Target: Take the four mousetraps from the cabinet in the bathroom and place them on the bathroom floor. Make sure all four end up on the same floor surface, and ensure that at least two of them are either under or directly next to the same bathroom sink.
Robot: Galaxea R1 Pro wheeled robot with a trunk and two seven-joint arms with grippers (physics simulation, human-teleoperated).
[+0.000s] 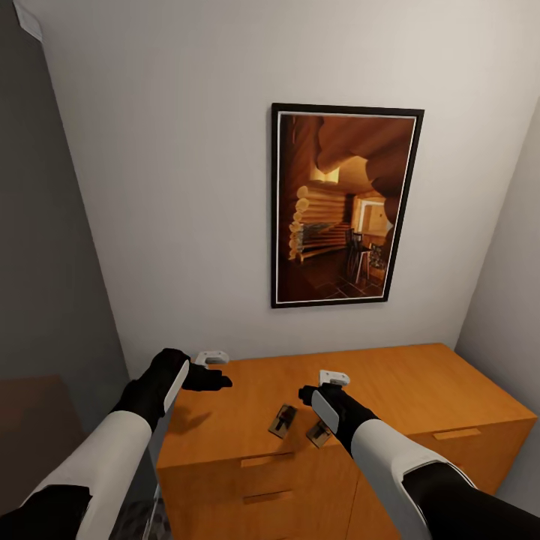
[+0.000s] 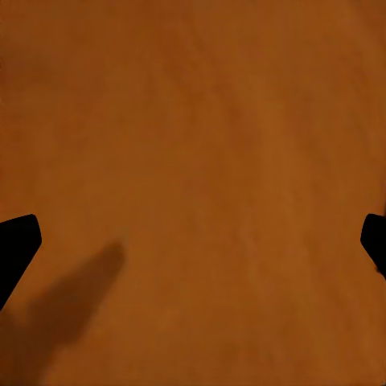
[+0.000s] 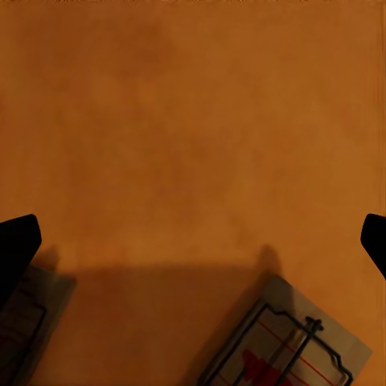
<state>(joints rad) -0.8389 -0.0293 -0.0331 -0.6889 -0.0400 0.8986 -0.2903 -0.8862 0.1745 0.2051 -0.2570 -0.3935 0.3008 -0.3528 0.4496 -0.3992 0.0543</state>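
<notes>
From the head camera we see two small flat brown wooden mousetraps (image 1: 283,420) (image 1: 320,433) lying on the orange-brown wooden cabinet (image 1: 420,375) top, beneath the right gripper (image 1: 306,393). The right wrist camera adds a red spot on one mousetrap (image 3: 285,346). Both grippers' fingers (image 2: 18,249) are spread wide, released; the left gripper (image 1: 217,381) hangs over bare wood.

Picture (image 1: 345,206): black-framed log-cabin interior, hanging right of centre before me.
Wall (image 1: 165,187): plain white, upper frame.
Side wall (image 1: 45,247): grey, left edge.
</notes>
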